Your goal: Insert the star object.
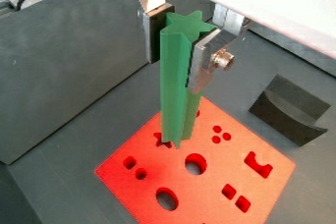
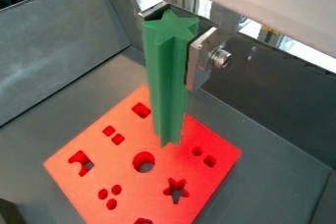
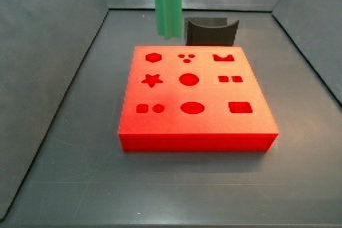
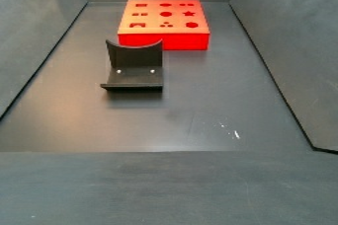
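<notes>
The gripper (image 1: 180, 41) is shut on the star object (image 1: 178, 90), a long green rod with ridged star-profile sides, near its top end. The rod hangs upright above the red block (image 1: 210, 184). Both wrist views show the silver fingers (image 2: 202, 63) clamping the rod (image 2: 164, 90). The block's star hole (image 2: 178, 191) lies open on its top face, a little away from the rod's lower end. In a side view the rod (image 3: 167, 2) comes down from above, near the block's far edge, with the star hole (image 3: 152, 80) in front of it. The gripper itself is out of both side views.
The fixture (image 3: 211, 30), a dark curved bracket, stands on the floor just beyond the block (image 3: 194, 122); it also shows in a side view (image 4: 133, 66) and a wrist view (image 1: 292, 110). Grey walls enclose the dark floor. The block (image 4: 165, 22) has several other shaped holes.
</notes>
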Controlling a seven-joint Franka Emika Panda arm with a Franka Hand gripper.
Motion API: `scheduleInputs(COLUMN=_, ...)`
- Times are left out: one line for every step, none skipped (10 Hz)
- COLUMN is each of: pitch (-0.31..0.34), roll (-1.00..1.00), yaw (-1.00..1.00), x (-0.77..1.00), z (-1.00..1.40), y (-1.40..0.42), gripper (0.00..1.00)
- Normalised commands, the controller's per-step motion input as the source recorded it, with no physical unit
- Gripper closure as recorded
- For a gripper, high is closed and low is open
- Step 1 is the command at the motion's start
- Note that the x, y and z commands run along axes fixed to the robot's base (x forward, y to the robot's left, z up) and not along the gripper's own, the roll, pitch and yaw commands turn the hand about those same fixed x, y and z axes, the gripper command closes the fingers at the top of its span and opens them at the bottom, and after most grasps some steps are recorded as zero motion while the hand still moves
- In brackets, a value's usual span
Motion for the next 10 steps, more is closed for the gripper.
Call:
scheduleInputs(pitch=0.0, roll=0.0, yaw=0.0, x=0.0, z=-0.15, y=0.04, gripper=1.0)
scheduleInputs(pitch=0.0, roll=0.07, yaw=0.42, x=0.05, z=-0.33, y=0.0, gripper=1.0)
scheduleInputs(pitch=0.044, roll=0.18, yaw=0.88, x=0.07, z=-0.21, y=0.0, gripper=1.0)
scheduleInputs(pitch=0.084, roll=0.26, yaw=0.89, x=0.0, z=-0.21, y=0.03, gripper=1.0)
scheduleInputs(pitch=0.07, roll=0.24, yaw=0.92, x=0.0, z=-0.18, y=0.03, gripper=1.0)
scheduleInputs(pitch=0.071, roll=0.24, yaw=0.93, x=0.0, z=-0.18, y=0.03, gripper=1.0)
scheduleInputs(pitch=0.074, roll=0.25, yaw=0.92, x=0.0, z=-0.19, y=0.03, gripper=1.0)
scheduleInputs(pitch=0.077, roll=0.26, yaw=0.91, x=0.0, z=-0.19, y=0.03, gripper=1.0)
scheduleInputs(pitch=0.076, roll=0.26, yaw=0.91, x=0.0, z=-0.2, y=0.03, gripper=1.0)
scheduleInputs(pitch=0.084, roll=0.25, yaw=0.86, x=0.0, z=-0.26, y=0.0, gripper=1.0)
